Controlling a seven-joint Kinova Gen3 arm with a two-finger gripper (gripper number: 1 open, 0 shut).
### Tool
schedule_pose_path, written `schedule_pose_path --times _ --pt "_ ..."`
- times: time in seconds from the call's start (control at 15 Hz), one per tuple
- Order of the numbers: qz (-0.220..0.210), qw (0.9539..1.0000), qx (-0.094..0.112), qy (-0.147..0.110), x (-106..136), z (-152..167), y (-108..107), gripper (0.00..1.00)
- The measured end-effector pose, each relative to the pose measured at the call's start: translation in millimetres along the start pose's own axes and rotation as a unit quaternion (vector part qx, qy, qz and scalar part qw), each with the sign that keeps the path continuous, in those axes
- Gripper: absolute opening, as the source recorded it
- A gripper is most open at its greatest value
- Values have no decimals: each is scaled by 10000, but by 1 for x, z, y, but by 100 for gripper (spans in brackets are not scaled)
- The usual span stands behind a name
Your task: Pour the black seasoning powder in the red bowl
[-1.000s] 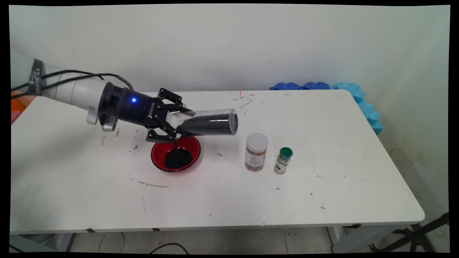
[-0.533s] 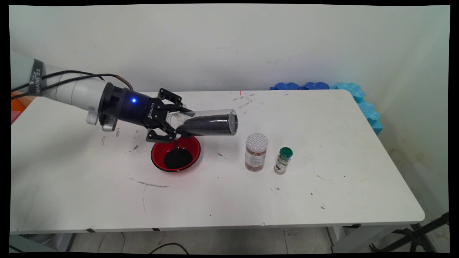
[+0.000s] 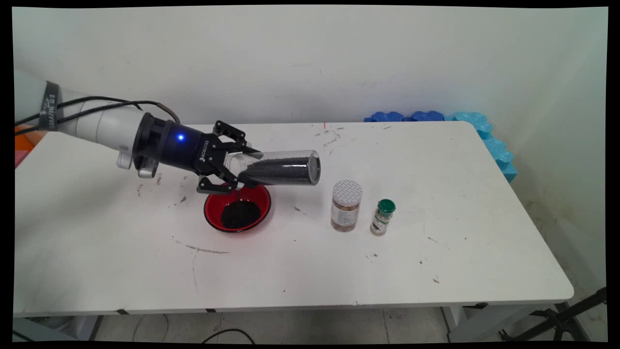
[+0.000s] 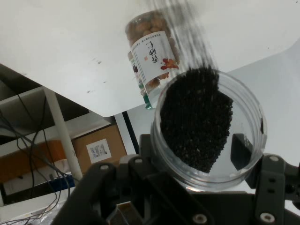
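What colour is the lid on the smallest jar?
Green; the smallest jar shows it best in the main view.

Three jars (image 3: 278, 167) (image 3: 346, 205) (image 3: 382, 217), one red bowl (image 3: 237, 208)

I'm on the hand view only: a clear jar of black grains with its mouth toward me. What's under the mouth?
Observer: A red bowl sits on the table directly below the clear jar, with a dark heap of grains already in it.
Operator: How is the jar lying?
Observer: Nearly level, held by the gripper near its mouth, base pointing toward the picture's right.
Operator: I see a labelled jar beyond. Is it close?
Observer: The white-lidded jar stands upright to the right of the bowl, apart from it, with a small green-capped bottle just beyond it.
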Motion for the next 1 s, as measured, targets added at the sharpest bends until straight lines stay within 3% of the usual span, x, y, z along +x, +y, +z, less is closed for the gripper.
schedule_pose_path --times 0.67,1.0 --pt "342 9994 -5 21 -1 0 3 0" --pt "936 9956 8 40 -5 -3 8 0"
